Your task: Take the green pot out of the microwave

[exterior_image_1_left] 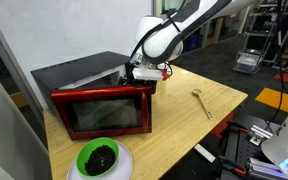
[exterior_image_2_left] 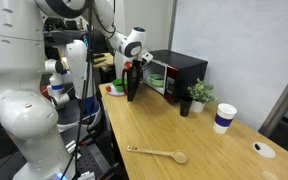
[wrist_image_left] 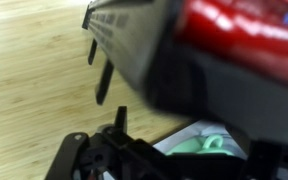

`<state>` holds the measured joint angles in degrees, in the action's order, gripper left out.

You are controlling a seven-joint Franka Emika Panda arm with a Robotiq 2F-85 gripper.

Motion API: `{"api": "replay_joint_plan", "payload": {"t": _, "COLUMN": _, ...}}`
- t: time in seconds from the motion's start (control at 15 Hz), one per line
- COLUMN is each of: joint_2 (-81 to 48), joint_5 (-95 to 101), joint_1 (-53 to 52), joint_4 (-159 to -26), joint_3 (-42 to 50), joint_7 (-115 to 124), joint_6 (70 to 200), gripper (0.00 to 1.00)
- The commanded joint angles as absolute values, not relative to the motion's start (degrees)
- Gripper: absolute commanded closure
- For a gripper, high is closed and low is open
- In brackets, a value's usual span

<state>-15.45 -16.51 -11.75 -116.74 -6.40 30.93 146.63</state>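
- Microwave: red door looks swung open; claw sits at its 1 o'clock corner, wide open and empty.
- Surface: bare wood toward 3 o'clock gives us room; the edge runs close by the plate.
- Green pot: still inside the microwave; a green bowl is on white plate at 6 o'clock; we judge removal not yet done.
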Motion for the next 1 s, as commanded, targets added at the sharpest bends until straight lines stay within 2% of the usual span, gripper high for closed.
{"api": "replay_joint_plan", "payload": {"t": 0.0, "joint_2": -14.32, "joint_5": -26.4, "joint_1": -8.86, "joint_4": -114.67, "joint_3": -11.62, "joint_7": 17.92, "joint_6": 141.25, "gripper": 0.0}}
{"api": "replay_joint_plan", "payload": {"t": 0.27, "joint_2": -13.72, "joint_5": -29.01, "joint_1": -9.02, "joint_4": -113.16, "joint_3": -12.21, "joint_7": 11.38, "joint_6": 136.71, "gripper": 0.0}}
{"api": "replay_joint_plan", "payload": {"t": 0.93, "joint_2": -15.9, "joint_5": -3.2, "joint_1": -11.25, "joint_4": -115.21, "joint_3": -3.1, "joint_7": 29.93, "joint_6": 142.89, "gripper": 0.0}}
